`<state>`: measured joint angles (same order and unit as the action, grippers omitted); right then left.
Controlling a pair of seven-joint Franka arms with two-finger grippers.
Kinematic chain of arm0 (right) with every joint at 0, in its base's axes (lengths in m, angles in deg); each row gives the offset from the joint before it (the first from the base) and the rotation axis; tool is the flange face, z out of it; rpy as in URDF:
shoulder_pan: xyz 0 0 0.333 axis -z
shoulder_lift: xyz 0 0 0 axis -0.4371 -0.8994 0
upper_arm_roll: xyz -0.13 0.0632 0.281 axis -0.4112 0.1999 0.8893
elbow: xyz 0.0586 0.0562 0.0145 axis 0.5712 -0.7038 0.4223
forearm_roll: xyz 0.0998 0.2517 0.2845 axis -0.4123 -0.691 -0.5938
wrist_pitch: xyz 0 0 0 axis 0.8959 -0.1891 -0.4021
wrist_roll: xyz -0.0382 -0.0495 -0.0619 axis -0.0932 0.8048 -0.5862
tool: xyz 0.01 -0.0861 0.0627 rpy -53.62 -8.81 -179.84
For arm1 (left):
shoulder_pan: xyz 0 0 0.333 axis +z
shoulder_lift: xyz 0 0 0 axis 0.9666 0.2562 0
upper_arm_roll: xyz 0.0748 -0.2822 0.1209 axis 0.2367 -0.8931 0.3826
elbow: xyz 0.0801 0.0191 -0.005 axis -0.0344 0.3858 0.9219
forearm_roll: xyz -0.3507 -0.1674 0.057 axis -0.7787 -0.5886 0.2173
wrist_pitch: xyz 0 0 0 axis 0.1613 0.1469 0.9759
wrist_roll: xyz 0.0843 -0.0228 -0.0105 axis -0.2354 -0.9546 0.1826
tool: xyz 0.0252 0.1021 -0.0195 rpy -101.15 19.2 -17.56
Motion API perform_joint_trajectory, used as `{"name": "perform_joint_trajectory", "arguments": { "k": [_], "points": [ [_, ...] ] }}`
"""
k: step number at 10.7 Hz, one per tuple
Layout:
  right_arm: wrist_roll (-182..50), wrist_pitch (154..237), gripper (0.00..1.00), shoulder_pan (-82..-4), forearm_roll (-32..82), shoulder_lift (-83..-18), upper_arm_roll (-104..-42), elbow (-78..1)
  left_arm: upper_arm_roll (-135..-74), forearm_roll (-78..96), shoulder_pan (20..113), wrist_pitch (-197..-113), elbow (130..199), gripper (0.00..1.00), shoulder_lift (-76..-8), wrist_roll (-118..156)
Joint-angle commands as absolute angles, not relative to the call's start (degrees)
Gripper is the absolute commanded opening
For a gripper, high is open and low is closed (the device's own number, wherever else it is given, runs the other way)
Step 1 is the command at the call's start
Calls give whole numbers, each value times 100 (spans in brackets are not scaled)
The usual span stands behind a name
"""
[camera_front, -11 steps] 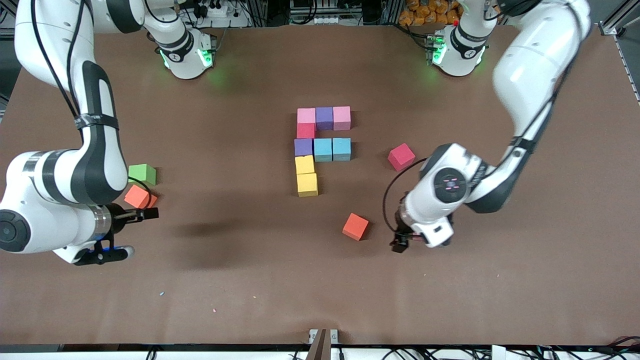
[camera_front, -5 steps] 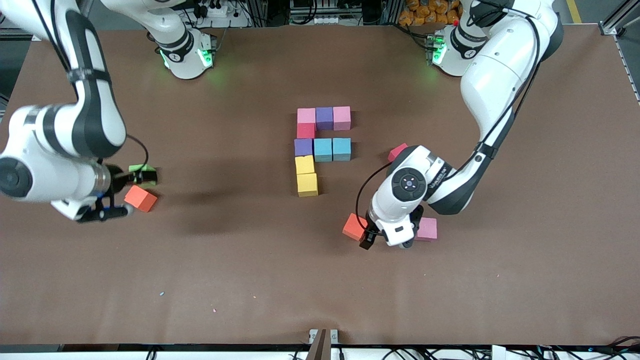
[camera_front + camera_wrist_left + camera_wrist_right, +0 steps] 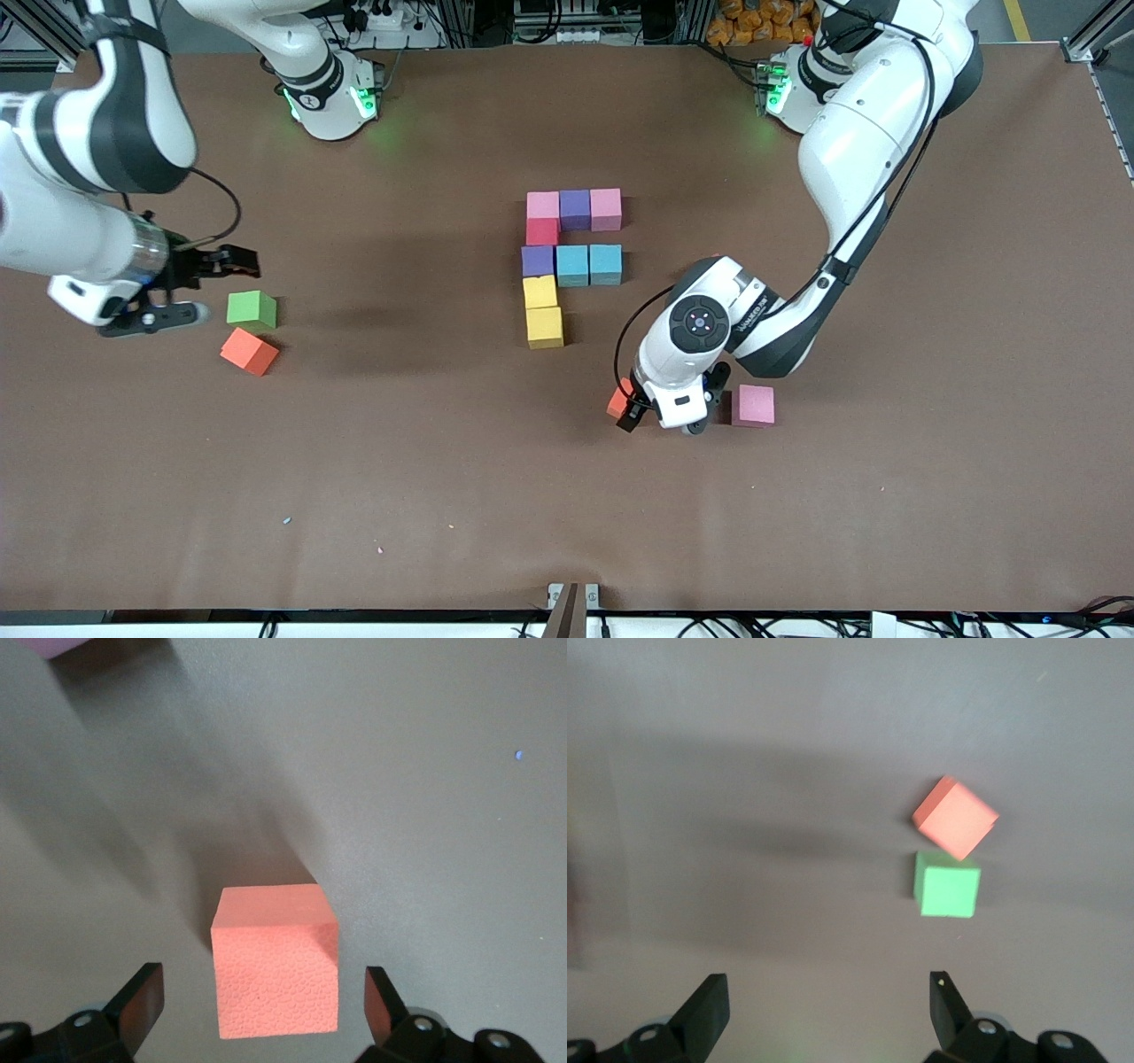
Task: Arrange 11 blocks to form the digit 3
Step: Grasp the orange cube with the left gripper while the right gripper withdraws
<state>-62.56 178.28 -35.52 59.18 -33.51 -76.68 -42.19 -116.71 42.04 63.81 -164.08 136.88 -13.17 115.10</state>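
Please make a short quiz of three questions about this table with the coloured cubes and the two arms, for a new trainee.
1. True or false: the left pincer is shut on the orange cube.
2. Which loose cube lies beside the left pincer, toward the left arm's end of the table? A) green B) pink C) yellow
3. How many cubes make up the unfinished figure in the middle of the table?

Key
1. False: its fingers stand open, one on each side of the cube, not gripping it.
2. B, the pink cube.
3. Nine.

The right pincer is open above the table near the green cube.
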Motion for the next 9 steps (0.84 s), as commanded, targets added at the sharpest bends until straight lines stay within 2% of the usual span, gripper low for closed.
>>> {"name": "perform_joint_trajectory", "arguments": {
  "k": [1,3,4,7,9],
  "points": [
    [-6218,17622,100,-3164,6005,-3363,-7634,-3342,-11595,4054,6259,-16283,13362,100,-1126,11311],
    [-6218,16886,100,-3006,5979,-3580,-7634,-2393,-11490,4054,6189,-16309,13291,100,-1073,11258],
    [-6209,16805,100,-2805,5901,-3626,-7555,-2145,-11463,4063,6188,-16353,13282,100,-1056,11206],
    [-6288,16812,100,-2444,5900,-3399,-7004,-2195,-11410,4063,6180,-16503,13203,100,-906,11170],
    [-6315,16865,100,-2390,5900,-3171,-6878,-2334,-11217,4063,5996,-16590,13212,100,-845,11170]
  ]
}}
